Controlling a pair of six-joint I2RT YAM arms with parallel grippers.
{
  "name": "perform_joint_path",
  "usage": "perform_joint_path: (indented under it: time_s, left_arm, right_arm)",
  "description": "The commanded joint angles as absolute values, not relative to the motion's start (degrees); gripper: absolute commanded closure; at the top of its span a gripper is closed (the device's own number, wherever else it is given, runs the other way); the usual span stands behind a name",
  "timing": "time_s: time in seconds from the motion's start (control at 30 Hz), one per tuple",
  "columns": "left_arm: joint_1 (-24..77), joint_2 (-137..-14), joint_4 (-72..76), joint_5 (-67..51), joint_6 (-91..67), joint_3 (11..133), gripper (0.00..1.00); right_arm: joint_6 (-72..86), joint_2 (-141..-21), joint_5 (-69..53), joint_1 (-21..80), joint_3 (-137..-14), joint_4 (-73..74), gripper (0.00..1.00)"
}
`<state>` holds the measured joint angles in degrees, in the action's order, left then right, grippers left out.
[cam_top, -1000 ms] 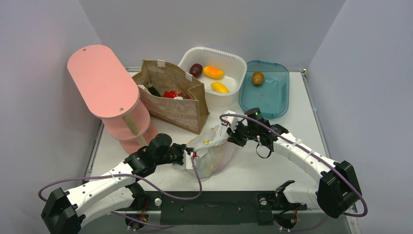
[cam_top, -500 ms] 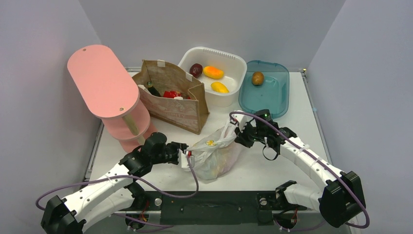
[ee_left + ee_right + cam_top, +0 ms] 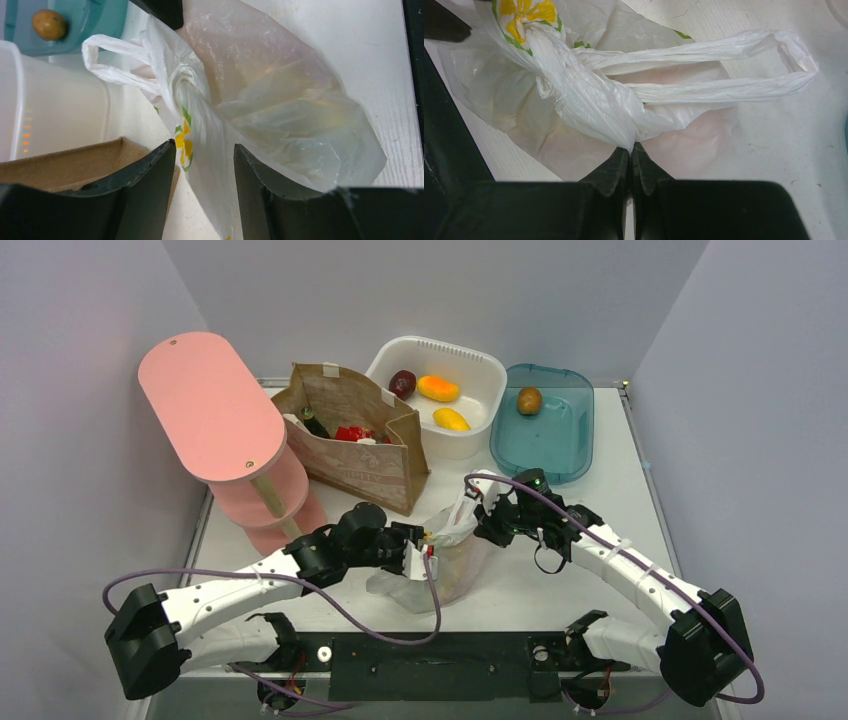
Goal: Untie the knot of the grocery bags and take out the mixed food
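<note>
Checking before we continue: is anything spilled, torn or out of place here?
Nothing stands out: the grocery bag is knotted, with no tear or spill visible. The right tool pinches its plastic; the left tool sits open around its neck.

1. Top view: bright, even, diffuse light from above. Only soft, faint shadows lie on the table (image 3: 640, 480), and all is sharp.
2. Left wrist view: well lit. The grocery bag (image 3: 280, 100) shows a mild sheen, and the dark left gripper (image 3: 202, 155), near the lens, looks soft.
3. Right wrist view: bright. The right gripper (image 3: 630, 152) is slightly blurred, nearly featureless black.
</note>
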<state>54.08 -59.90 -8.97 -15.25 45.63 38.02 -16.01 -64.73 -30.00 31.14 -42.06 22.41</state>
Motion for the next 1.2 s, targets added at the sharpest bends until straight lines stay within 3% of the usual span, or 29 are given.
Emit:
perform_joint_path:
  time_s: [0.0,0.07,0.13,0.23,0.27,0.63,0.87,0.9,0.93,0.97,1.03,1.17]
  left_arm:
    - [54.84,-64.67,-1.96,-13.95,44.75,38.57,0.56]
    - [54.62,-66.57,0.04,-12.04,45.34,38.15,0.58]
    - [54.33,-67.7,1.58,-9.95,45.59,37.99,0.7]
    - [53.44,-66.67,0.35,-9.12,45.13,38.23,0.97]
    - [52.87,-65.23,-0.97,-9.35,45.02,37.97,1.0]
    - [43.25,-49.29,-18.81,-18.17,52.82,29.7,1.0]
    - [41.52,-47.33,-17.97,-20.72,52.47,29.96,0.97]
    - [42.57,-48.22,-16.93,-20.6,51.59,30.67,0.87]
    - [43.39,-48.72,-16.42,-20.07,49.94,32.47,0.72]
    - [44.99,-49.86,-15.75,-19.88,49.27,33.46,0.67]
    - [47.58,-51.69,-14.89,-19.66,47.58,36.61,0.61]
    - [52.49,-55.82,-13.19,-19.48,45.52,40.57,0.6]
  right_arm:
    - [-15.19,-63.25,-30.09,31.1,-42.39,19.18,1.0]
    - [-15.64,-63.03,-30.37,30.97,-42.38,19.39,1.0]
    - [-16.02,-62.91,-30.21,30.83,-42.37,20.02,1.0]
    - [-17.06,-62.64,-29.9,29.9,-42.45,22.19,1.0]
    - [-17.82,-62.65,-29.62,29.63,-42.4,22.7,1.0]
    - [-26.82,-62.76,-29.78,20.63,-43.76,32.62,1.0]
    - [-30.07,-60.87,-32.89,18.76,-44.46,36.14,0.99]
    - [-29.36,-60.8,-34.44,19.09,-44.99,36.44,0.83]
    - [-28.83,-60.71,-35.06,20.09,-46.14,36.82,0.73]
    - [-27.29,-60.67,-36.16,20.59,-46.8,36.87,0.55]
    - [-24.6,-60.34,-37.29,22.39,-48.32,36.3,0.35]
    - [-19.02,-60.36,-37.5,26.99,-49.97,32.3,0.27]
